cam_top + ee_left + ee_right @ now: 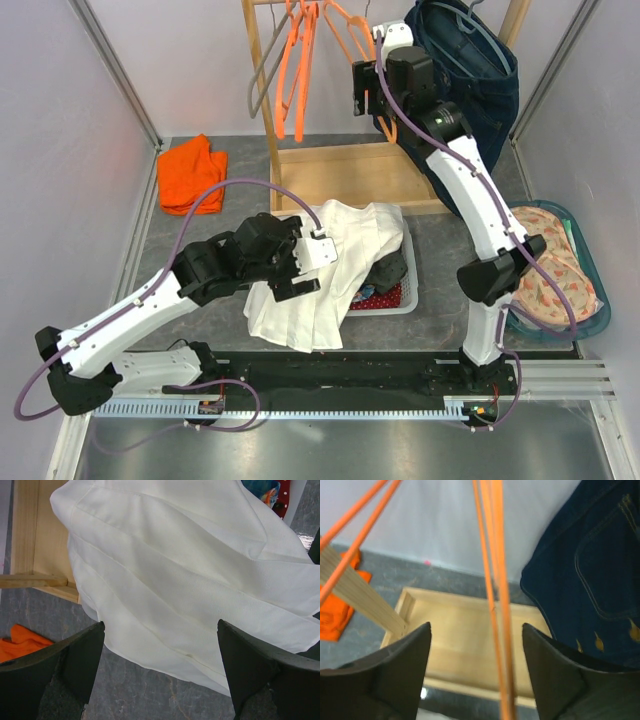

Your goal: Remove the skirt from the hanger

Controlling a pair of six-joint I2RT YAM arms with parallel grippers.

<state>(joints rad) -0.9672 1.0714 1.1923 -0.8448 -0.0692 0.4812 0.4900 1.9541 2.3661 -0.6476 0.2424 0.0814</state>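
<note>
The white pleated skirt [300, 312] lies crumpled on the table, partly draped over a white basket [404, 296], with no hanger in it. My left gripper [316, 268] hovers open well above the skirt, with nothing held. Several orange hangers [300, 70] hang on the wooden rack at the back. My right gripper [362, 82] is raised beside them. In the right wrist view it [476, 630] stands open, with an orange hanger's wires [492, 605] running between the jaws, touching neither.
A dark denim garment [480, 90] hangs at the rack's right, close to my right arm. The rack's wooden base [345, 180] sits below, and a grey hanger [262, 80] hangs at its left. An orange cloth [190, 172] lies far left. A teal tray [590, 262] holds patterned fabric at right.
</note>
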